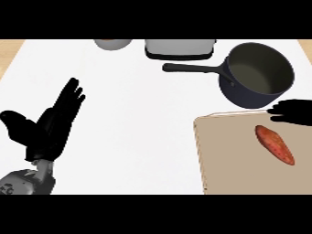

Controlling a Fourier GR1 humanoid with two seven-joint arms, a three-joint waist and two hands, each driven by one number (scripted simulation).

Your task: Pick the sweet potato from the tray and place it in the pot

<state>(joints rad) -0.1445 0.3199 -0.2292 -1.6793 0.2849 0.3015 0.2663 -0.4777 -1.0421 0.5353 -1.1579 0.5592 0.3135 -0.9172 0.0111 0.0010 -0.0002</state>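
An orange-red sweet potato (274, 145) lies lengthwise on the tan tray (229, 155) at the lower right. Just beyond the tray's far edge stands a dark pot (258, 74), its long handle pointing left. My right hand (300, 112) comes in from the right edge and hovers over the tray's far right corner, between the pot and the sweet potato, holding nothing; its fingers look relaxed. At the left of the counter my left hand (50, 125) rests open, fingers up.
A white appliance (180, 48) sits at the counter's far edge, with a small rounded bowl (112, 43) to its left. The white counter (138, 114) stretches between my left hand and the tray. Wooden floor shows past both side edges.
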